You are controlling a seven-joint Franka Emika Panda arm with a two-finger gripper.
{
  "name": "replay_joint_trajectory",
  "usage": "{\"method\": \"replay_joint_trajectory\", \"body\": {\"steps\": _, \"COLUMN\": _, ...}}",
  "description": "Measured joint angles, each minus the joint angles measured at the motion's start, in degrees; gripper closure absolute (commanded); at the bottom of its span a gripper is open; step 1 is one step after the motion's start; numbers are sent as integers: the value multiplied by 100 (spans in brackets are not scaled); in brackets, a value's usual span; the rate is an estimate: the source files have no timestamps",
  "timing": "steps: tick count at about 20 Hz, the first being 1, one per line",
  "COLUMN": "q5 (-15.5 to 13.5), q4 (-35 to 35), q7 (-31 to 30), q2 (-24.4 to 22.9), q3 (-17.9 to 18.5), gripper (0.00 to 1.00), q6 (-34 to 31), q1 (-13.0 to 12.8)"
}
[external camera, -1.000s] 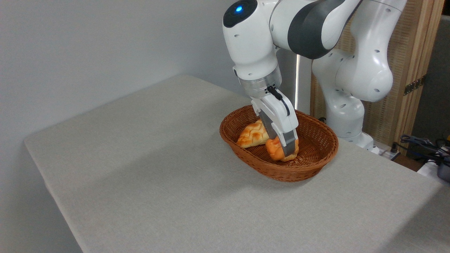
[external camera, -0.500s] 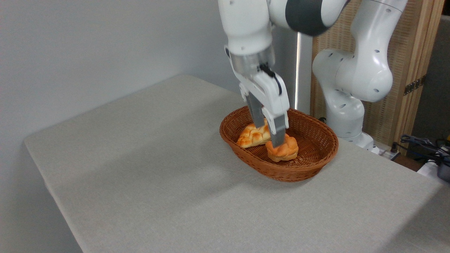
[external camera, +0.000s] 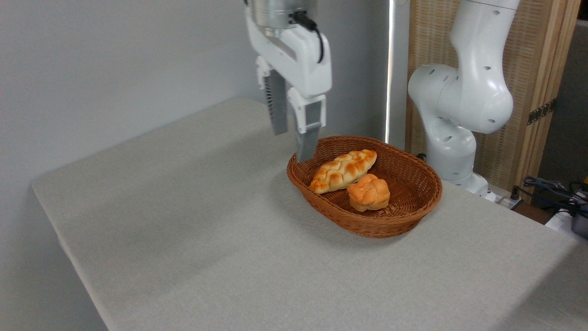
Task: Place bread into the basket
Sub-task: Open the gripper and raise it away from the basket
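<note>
The bread [external camera: 368, 192], a small round golden-orange knotted bun, lies inside the oval brown wicker basket [external camera: 415, 219], near its front middle. Nothing touches it. My gripper [external camera: 292, 146] hangs open above the table, up and to the left of the basket's left rim, well clear of the bun. Its two grey fingers point down with empty space between them.
A longer, paler braided loaf [external camera: 343, 170] lies in the basket beside the bun, toward the back left. The arm's white base [external camera: 455, 138] stands behind the basket at the right. Cables [external camera: 556, 188] lie off the table's far right edge.
The gripper has let go of the bun, which now rests in the basket. It has risen and moved left, out of the basket, with its fingers open.
</note>
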Motion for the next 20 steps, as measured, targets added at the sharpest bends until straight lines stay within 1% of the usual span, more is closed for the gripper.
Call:
{"method": "replay_joint_trajectory", "body": {"steps": 2, "q5": -130, "q4": 509, "q7": -177, "q2": 442, "q3": 0, "gripper": 0, "q6": -158, "q1": -2}}
{"method": "replay_joint_trajectory", "body": {"steps": 4, "q5": -191, "q4": 1019, "q7": -339, "q2": 854, "q3": 0, "gripper": 0, "q6": -337, "q1": -2}}
{"method": "replay_joint_trajectory", "body": {"steps": 6, "q5": -194, "q4": 1314, "q7": -615, "q2": 1094, "q3": 0, "gripper": 0, "q6": -419, "q1": -2}}
{"method": "replay_joint_trajectory", "body": {"steps": 8, "q5": -194, "q4": 1429, "q7": -901, "q2": 1184, "q3": 1, "gripper": 0, "q6": -440, "q1": -2}}
{"method": "replay_joint_trajectory", "body": {"steps": 9, "q5": -194, "q4": 1448, "q7": -948, "q2": 1192, "q3": 2, "gripper": 0, "q6": -440, "q1": -2}}
{"method": "replay_joint_trajectory", "body": {"steps": 15, "q5": -194, "q4": 1470, "q7": -1005, "q2": 1200, "q3": 2, "gripper": 0, "q6": -424, "q1": 7}}
{"method": "replay_joint_trajectory", "body": {"steps": 20, "q5": -194, "q4": 1475, "q7": -1013, "q2": 1244, "q3": 4, "gripper": 0, "q6": -209, "q1": 157}}
